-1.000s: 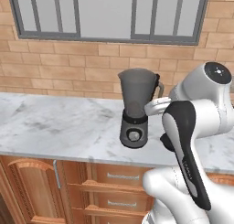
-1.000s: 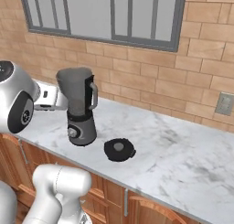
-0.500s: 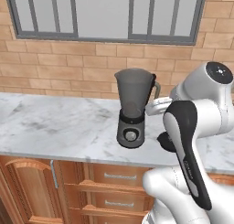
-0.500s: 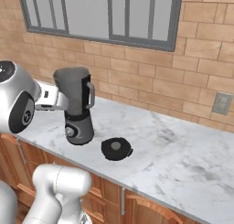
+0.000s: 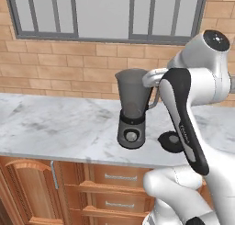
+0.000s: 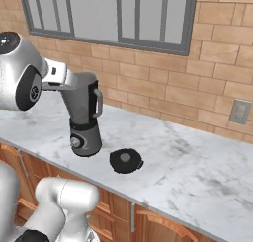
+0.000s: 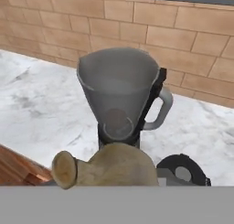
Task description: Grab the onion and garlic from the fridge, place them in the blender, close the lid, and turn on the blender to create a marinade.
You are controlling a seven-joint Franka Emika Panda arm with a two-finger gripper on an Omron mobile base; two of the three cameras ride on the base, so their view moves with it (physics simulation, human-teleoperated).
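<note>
The blender (image 5: 132, 114) stands on the marble counter, its smoky jar (image 7: 118, 93) open at the top. Its black lid (image 6: 125, 160) lies flat on the counter to the right of the base (image 7: 183, 172). My gripper (image 5: 153, 76) hovers beside the jar's rim, level with its top, and is shut on a beige garlic bulb (image 7: 112, 167). The bulb hides the fingertips in the hand view. In the right base view the hand (image 6: 61, 77) is at the jar's left side. The onion shows dimly through the jar, at its bottom, and the fridge is out of view.
A brick wall with a window (image 5: 105, 13) runs behind the counter (image 5: 55, 127). A wall socket (image 6: 240, 112) sits at the right. Wooden drawers and cabinet doors (image 5: 105, 182) are below the counter edge.
The whole picture has shifted slightly, so the camera moved a little. My arm has risen beside the jar to the level of its rim with the garlic in its grip.
</note>
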